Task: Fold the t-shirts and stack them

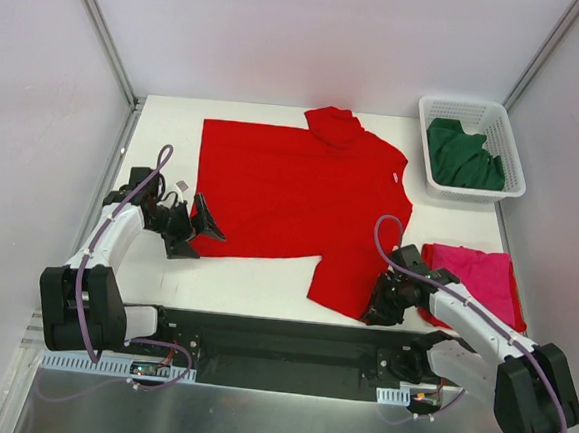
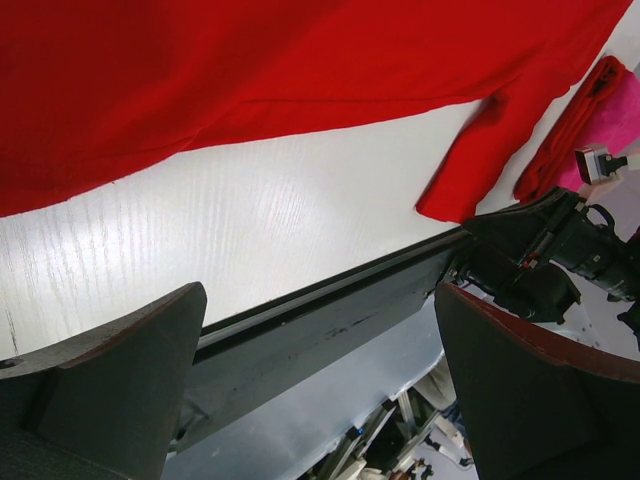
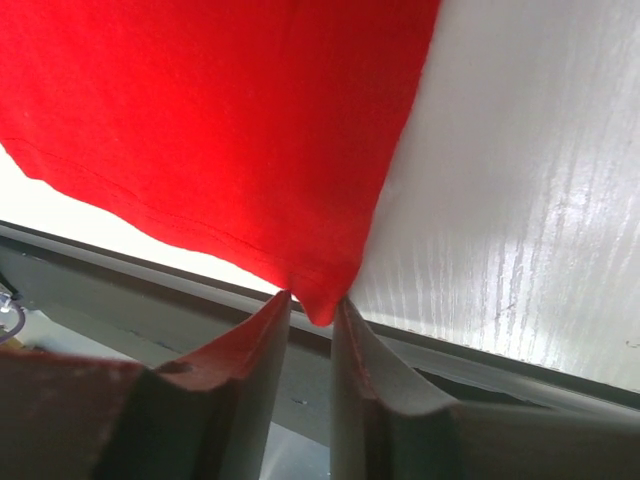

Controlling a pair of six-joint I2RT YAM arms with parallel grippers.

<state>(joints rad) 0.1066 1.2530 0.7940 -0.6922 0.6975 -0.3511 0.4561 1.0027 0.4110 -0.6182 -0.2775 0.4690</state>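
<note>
The bright red cotton t-shirt lies spread flat across the middle of the white table, with one short sleeve reaching toward the near edge. The right gripper sits at that sleeve's tip, its jaws drawn narrow and pinching only the very corner of the cloth. The left gripper rests by the shirt's hem on the left side, jaws wide and holding nothing.

The step in hand looks to be folding the sleeve in over the body. The bite is thin, so it is safer to take more cloth before lifting. Then raise the sleeve just clear of the table and lay it inward without dragging the body. The left gripper could pin the hem against sliding.

The magenta-pink cotton t-shirt lies folded by the right edge. The dark green cotton t-shirt sits in the white plastic lattice basket at the far right corner.
</note>
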